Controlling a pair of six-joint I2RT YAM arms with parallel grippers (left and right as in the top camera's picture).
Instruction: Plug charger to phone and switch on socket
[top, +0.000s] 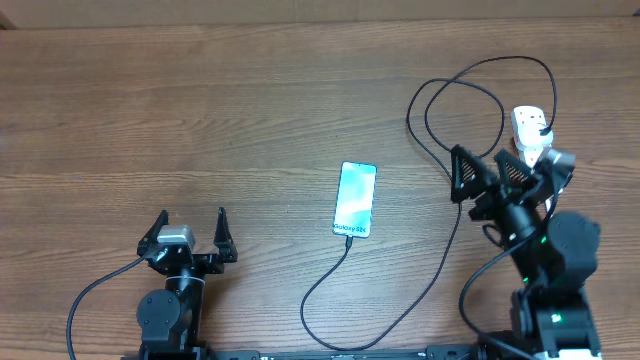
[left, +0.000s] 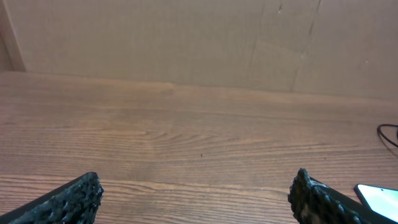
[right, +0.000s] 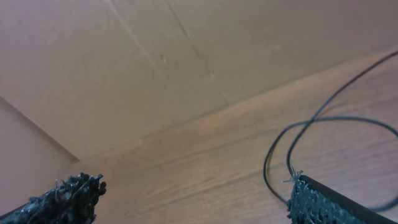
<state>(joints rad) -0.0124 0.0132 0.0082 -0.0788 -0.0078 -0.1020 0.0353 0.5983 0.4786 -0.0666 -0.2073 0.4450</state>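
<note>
A robotics lab bench, by the look of it; a broad brown wood-grain tabletop (top: 200, 120) fills the overhead view; plain tan cardboard sheeting (left: 186, 37), creased and seamed, walls off its far edge; two black robot arms stand at the near edge, the left arm (top: 165, 310) and the right arm (top: 562, 250); laid out on the wood, a slim lit-screen smartphone (top: 355, 198), a thin black looping cable (top: 409, 115) and a white oblong power strip (top: 528, 125).

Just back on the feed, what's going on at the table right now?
Nothing is held. The left gripper sits open at the near left. The right gripper hovers open beside the socket at the far right. The charger runs from the socket to the near end of the phone; whether its tip is seated is unclear.
</note>
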